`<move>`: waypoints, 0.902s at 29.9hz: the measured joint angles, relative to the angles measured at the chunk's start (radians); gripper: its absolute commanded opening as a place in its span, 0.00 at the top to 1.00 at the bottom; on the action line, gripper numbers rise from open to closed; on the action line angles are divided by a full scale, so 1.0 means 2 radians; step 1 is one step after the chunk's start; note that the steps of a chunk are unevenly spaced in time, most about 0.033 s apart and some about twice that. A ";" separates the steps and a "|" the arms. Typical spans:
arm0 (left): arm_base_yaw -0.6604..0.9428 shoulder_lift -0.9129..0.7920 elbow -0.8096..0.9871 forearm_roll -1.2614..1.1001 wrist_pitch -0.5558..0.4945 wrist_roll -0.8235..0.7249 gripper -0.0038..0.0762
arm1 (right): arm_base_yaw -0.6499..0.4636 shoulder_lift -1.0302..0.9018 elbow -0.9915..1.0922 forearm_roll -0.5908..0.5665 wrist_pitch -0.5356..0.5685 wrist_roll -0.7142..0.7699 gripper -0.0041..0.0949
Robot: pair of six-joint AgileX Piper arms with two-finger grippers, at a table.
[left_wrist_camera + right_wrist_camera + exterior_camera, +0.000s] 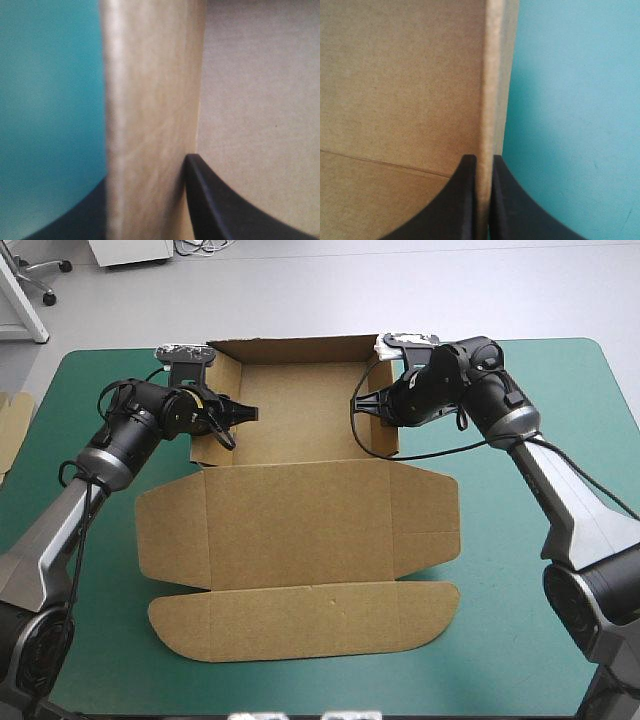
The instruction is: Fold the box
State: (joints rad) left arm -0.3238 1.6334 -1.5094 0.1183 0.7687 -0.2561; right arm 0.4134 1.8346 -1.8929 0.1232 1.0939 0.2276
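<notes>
Clenching left gripper [247, 412] on the raised left wall of the brown box [300, 510], pinching right gripper [358, 403] tight on the opposite wall, above the teal-green cover [520, 570].

Left arm [55, 530] and right arm [570, 505] are both showing silver-grey tapered links, thickening into rounded glossy black housings at the wrists. Left gripper [245, 412] and right gripper [360, 402] are showing broad matte black fingers [465, 200], fin-shaped and curving to points.
</notes>
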 measured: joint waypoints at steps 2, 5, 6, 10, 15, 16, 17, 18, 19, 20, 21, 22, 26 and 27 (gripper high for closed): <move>0.000 0.000 0.000 -0.008 0.000 0.007 0.70 | 0.000 0.000 0.000 0.000 0.004 0.000 0.99; 0.000 0.000 0.000 -0.020 0.000 0.019 0.52 | 0.000 0.000 0.000 -0.001 0.008 0.000 0.99; 0.000 0.000 0.000 -0.023 0.000 0.023 0.47 | 0.000 0.000 0.000 -0.002 0.008 0.000 0.99; 0.000 0.000 0.000 -0.034 -0.005 0.034 0.43 | 0.000 0.000 0.000 -0.008 0.013 -0.006 0.99; 0.000 -0.003 0.000 -0.031 -0.011 0.035 0.48 | 0.000 0.001 0.000 -0.012 0.023 -0.011 0.99; 0.000 -0.004 0.000 -0.030 -0.014 0.033 0.51 | 0.000 0.001 0.000 -0.012 0.023 -0.012 0.99; 0.000 -0.004 0.000 -0.029 -0.015 0.029 0.57 | 0.000 0.001 0.000 -0.012 0.023 -0.012 0.99; 0.000 -0.004 -0.001 -0.029 -0.018 0.022 0.62 | 0.000 0.001 0.000 -0.012 0.023 -0.012 0.99; 0.000 -0.004 -0.001 -0.029 -0.019 0.016 0.69 | 0.000 0.001 0.000 -0.012 0.023 -0.012 0.99; 0.000 -0.004 -0.001 -0.029 -0.020 0.010 0.78 | 0.000 0.001 0.000 -0.011 0.023 -0.012 0.99; 0.000 -0.004 -0.001 -0.028 -0.021 0.005 0.87 | 0.000 0.001 0.000 -0.011 0.023 -0.012 0.99; 0.000 -0.004 -0.001 -0.028 -0.021 0.001 0.94 | -0.001 0.001 0.000 -0.011 0.024 -0.012 0.99; 0.002 -0.001 -0.002 -0.032 -0.020 -0.005 0.97 | -0.003 0.001 0.000 -0.013 0.031 -0.014 0.99; 0.002 0.000 -0.002 -0.035 -0.017 -0.006 0.97 | -0.003 0.001 0.000 -0.013 0.034 -0.014 0.99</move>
State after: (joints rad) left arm -0.3207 1.6339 -1.5134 0.0493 0.7348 -0.2675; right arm 0.4070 1.8359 -1.8929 0.0974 1.1611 0.2005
